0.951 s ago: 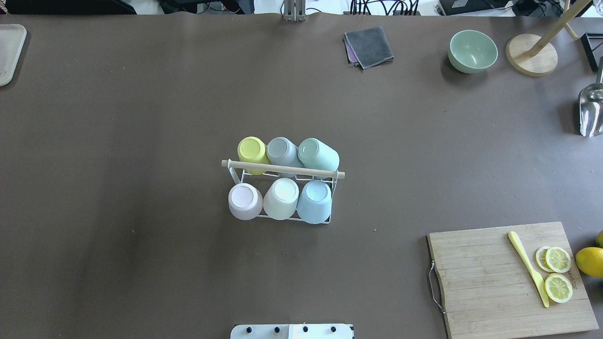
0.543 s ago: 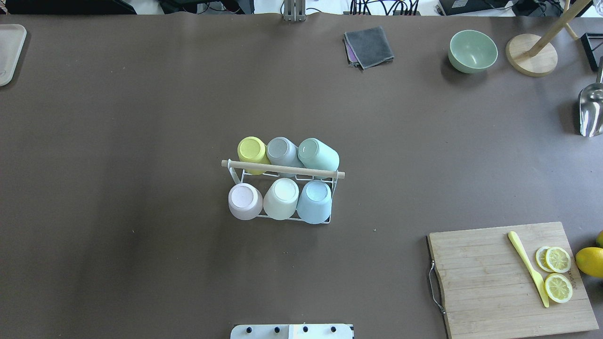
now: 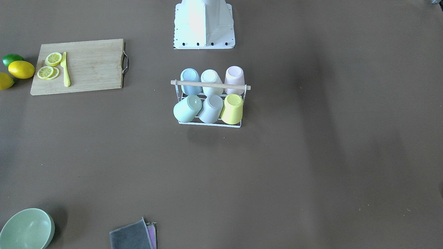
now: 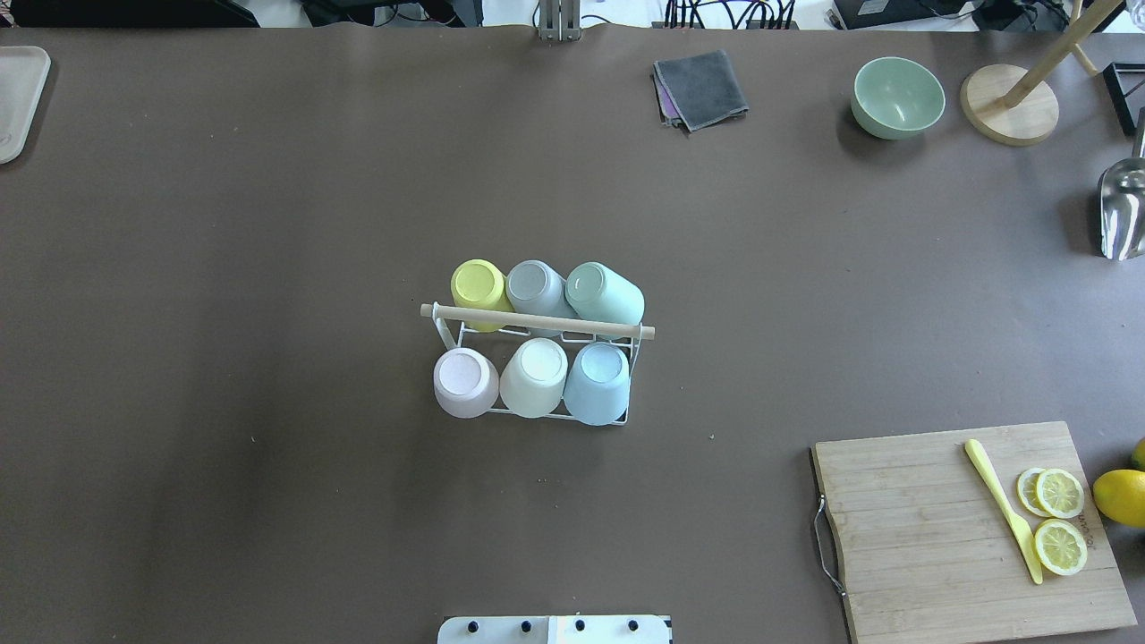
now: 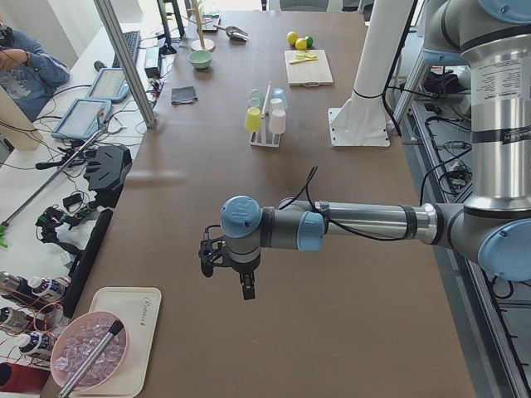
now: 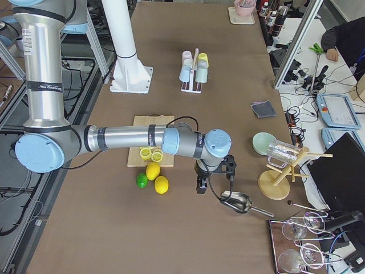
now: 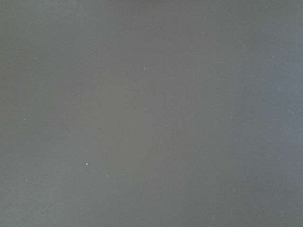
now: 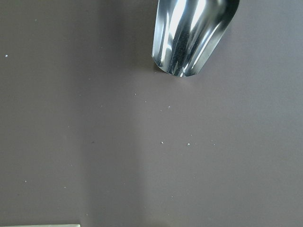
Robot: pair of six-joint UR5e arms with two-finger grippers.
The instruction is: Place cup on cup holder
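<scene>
The cup holder (image 4: 537, 321) is a white wire rack with a wooden rod handle, at the table's middle. It also shows in the front-facing view (image 3: 210, 84). Several pastel cups sit upside down on its prongs: yellow (image 4: 479, 286), grey (image 4: 533, 288) and mint (image 4: 606, 292) in the far row, pink (image 4: 464, 382), cream (image 4: 535, 376) and blue (image 4: 597, 381) in the near row. My left gripper (image 5: 228, 278) hangs over bare table far to the left. My right gripper (image 6: 215, 181) hangs far to the right by a metal scoop (image 6: 236, 202). I cannot tell whether either is open or shut.
A cutting board (image 4: 930, 546) with lemon slices (image 4: 1059, 519) and a yellow knife (image 4: 1002, 510) lies near right. A green bowl (image 4: 897, 97), grey cloth (image 4: 700, 88), wooden stand base (image 4: 1009, 105) and the scoop (image 4: 1121, 210) sit far right. A tray (image 4: 16, 98) lies far left.
</scene>
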